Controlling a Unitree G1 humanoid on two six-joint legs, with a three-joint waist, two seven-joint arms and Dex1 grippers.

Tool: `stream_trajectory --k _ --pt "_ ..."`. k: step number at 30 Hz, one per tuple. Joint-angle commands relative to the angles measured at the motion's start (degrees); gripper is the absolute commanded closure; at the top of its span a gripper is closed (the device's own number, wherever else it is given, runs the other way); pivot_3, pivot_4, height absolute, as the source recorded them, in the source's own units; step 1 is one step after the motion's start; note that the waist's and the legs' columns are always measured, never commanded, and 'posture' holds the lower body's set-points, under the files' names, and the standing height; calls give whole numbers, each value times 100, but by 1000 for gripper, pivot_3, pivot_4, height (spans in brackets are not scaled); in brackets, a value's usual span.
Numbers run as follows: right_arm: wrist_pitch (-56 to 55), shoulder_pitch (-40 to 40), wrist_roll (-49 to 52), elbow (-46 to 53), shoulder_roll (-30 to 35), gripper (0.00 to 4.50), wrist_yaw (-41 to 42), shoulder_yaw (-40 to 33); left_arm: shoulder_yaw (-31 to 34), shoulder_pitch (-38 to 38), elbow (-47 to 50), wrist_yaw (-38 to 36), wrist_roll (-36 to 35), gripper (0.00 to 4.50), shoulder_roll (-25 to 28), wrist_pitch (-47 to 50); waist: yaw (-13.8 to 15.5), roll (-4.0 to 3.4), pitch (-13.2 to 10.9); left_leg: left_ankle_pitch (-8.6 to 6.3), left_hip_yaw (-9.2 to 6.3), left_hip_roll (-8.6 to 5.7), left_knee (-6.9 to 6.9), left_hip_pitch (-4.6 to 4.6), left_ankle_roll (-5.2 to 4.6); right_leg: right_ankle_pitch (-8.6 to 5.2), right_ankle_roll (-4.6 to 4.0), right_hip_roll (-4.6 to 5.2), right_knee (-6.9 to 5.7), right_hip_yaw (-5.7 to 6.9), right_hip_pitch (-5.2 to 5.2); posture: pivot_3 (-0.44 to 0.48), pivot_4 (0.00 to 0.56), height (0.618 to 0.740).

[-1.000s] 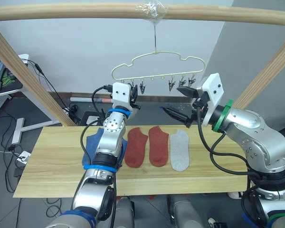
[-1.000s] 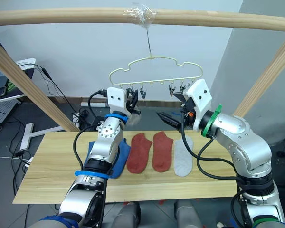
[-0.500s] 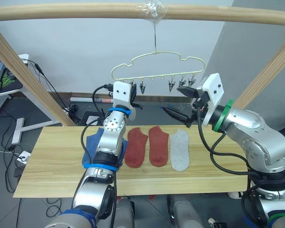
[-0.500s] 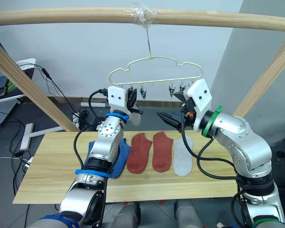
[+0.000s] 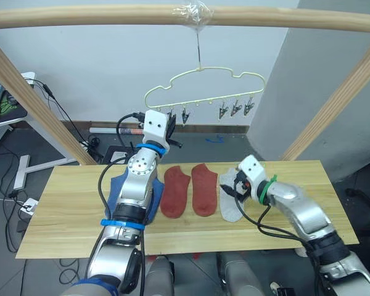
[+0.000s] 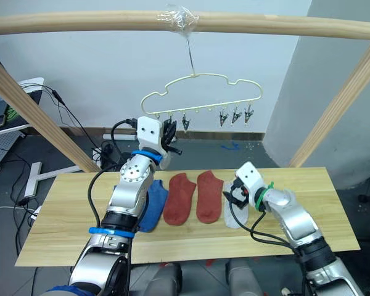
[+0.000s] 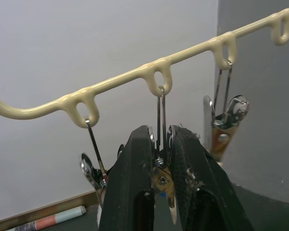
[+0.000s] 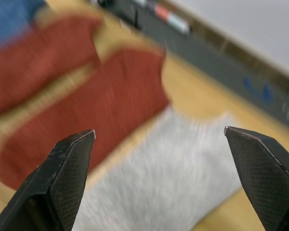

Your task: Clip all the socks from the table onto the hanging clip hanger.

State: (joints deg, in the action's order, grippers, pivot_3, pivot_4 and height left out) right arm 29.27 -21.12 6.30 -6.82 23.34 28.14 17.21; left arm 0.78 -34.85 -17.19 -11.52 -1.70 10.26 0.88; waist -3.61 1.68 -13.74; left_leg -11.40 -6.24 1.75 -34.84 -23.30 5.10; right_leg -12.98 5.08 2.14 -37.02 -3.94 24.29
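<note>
The wide table of light yellow wooden planks fills the low half of the head views. Above it, at 12 o'clock, a thick wooden pole runs across, and from it hangs the thin pale yellow-green wire clip hanger with a wavy top, a hook and a row of small metal clips. No sock hangs on it. On the table lie four soft ankle socks side by side near the middle. The blue sock lies at 9 o'clock of the row, partly under the left arm. Next to it is one red sock, then the other red sock, then the light grey sock at the 3 o'clock end. The left gripper is raised up to the hanger's 9 o'clock end. Its two black fingers are almost together, with only a thin gap, and they squeeze one small metal clip between them. The right gripper is down low over the table, right above the grey sock. Its jaws stand wide apart and hold nothing; I cannot tell if the tips touch the sock.
</note>
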Motion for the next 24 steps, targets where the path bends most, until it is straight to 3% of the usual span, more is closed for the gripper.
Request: stream_trajectory --k 1,9,10,14,22,23,24 --pt "-305 -349 -201 -695 -326 0 -194 -130 85 10 382 -23 -45 4267 95 139 -2 0 0 0 0 0 -1 0 0 0 1 0 0 0 -2 -9 219 740" --pt "-948 -440 -795 -1803 -475 0 -330 -49 76 99 613 -10 -41 4267 103 321 67 -1 0 -1 -2 -2 0 0 0 1 1 2 10 1 -10 18 216 740" --pt "-885 -394 -791 -1845 -483 172 -321 -107 78 128 647 -6 -43 4267 100 343 68 -1 0 -1 -2 -2 0 0 0 1 1 2 10 1 -10 18 216 740" --pt "-783 -198 -682 -1862 -514 1256 -222 -286 83 191 737 -10 -49 4267 73 419 69 0 1 0 -3 -2 0 14 0 1 1 1 5 1 -20 18 216 740" --pt "-939 179 -727 -1463 -385 4196 119 -386 161 227 865 -95 -229 4267 43 638 65 -1 2 0 -2 -2 -2 31 0 1 3 1 5 0 -37 16 205 740" --pt "-1018 230 -760 -1413 -336 4476 173 -369 170 232 886 -127 -269 4267 56 671 65 -2 3 0 -1 -2 -2 30 0 1 3 1 5 -1 -37 16 205 740" --pt "-1098 286 -799 -1345 -270 4476 238 -349 191 239 923 -170 -338 4267 68 740 66 -2 3 0 0 -2 -2 30 0 2 3 2 6 -2 -37 16 205 740"
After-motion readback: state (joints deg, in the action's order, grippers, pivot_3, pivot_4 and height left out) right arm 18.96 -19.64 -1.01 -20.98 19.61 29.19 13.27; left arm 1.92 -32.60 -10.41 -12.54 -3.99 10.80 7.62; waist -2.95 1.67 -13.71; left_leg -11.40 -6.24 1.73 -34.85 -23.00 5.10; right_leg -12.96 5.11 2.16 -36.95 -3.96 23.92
